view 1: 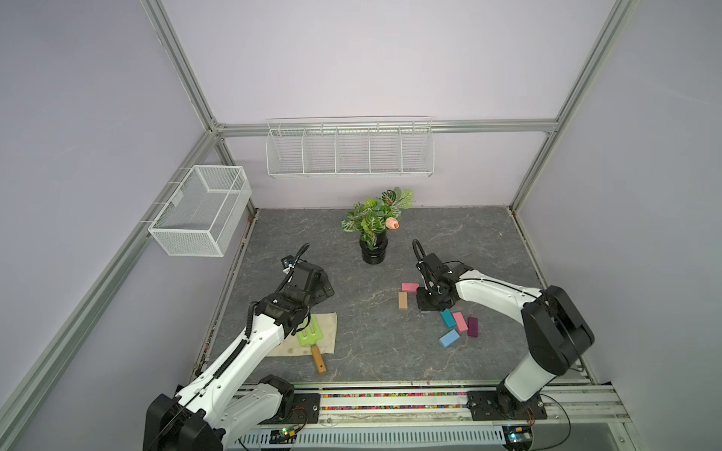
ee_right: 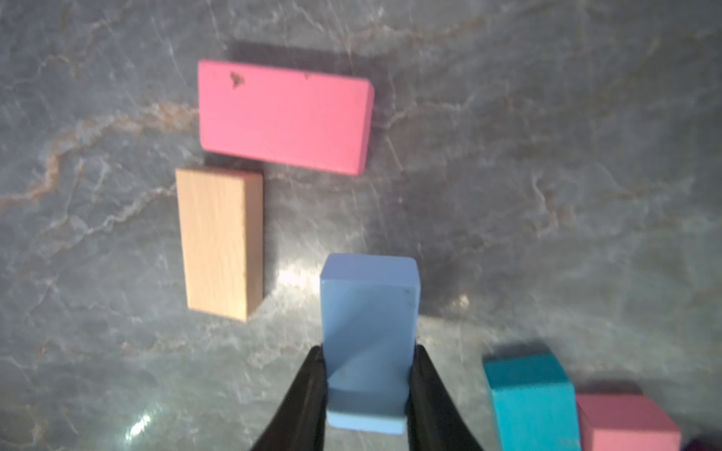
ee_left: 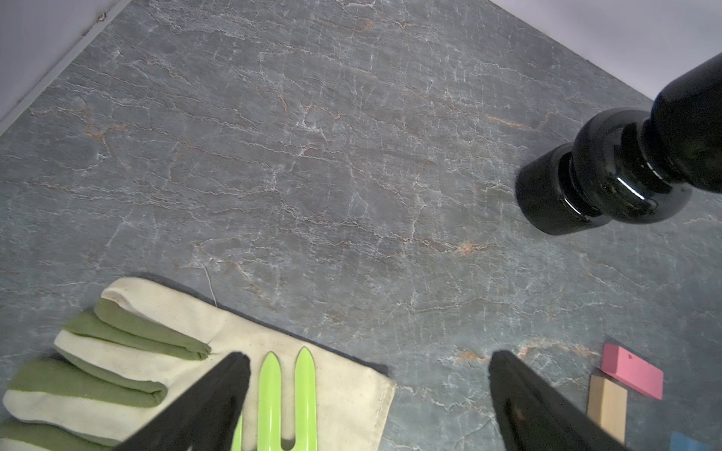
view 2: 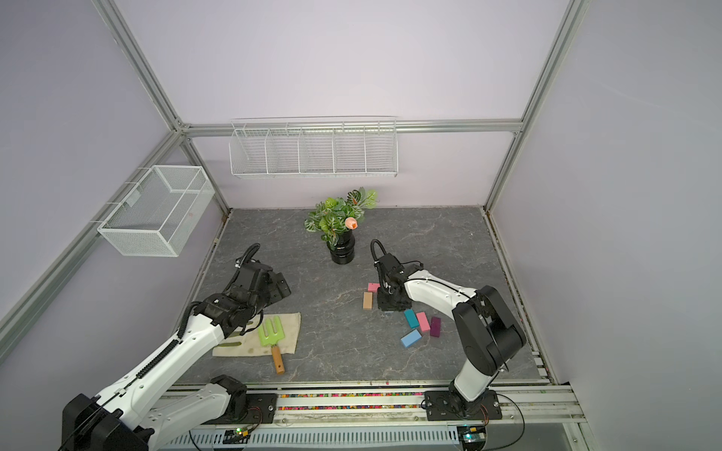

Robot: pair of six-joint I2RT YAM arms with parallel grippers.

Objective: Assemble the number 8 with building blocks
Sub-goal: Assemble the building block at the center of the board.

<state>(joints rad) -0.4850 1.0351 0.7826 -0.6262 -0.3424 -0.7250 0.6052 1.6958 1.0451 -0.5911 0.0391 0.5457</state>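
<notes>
**Fig.** Grey table [view 1: 375,343] with both claws. The left claw [ee_left: 367,356] hung spread and empty, well apart from the blocks. The right claw [ee_right: 367,367] pinched a light blue block [ee_right: 369,312] by one end. Ahead of that claw lay a pink block [ee_right: 283,115] and a tan block [ee_right: 218,242] at a right angle, nearly touching. A teal block [ee_right: 527,402] sat just beside it. Gripped so near its end, the blue block might pivot and knock the tan one askew.

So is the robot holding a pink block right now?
No, the jaws of the right gripper pinch a light blue block; a pink block lies loose on the table.
</notes>
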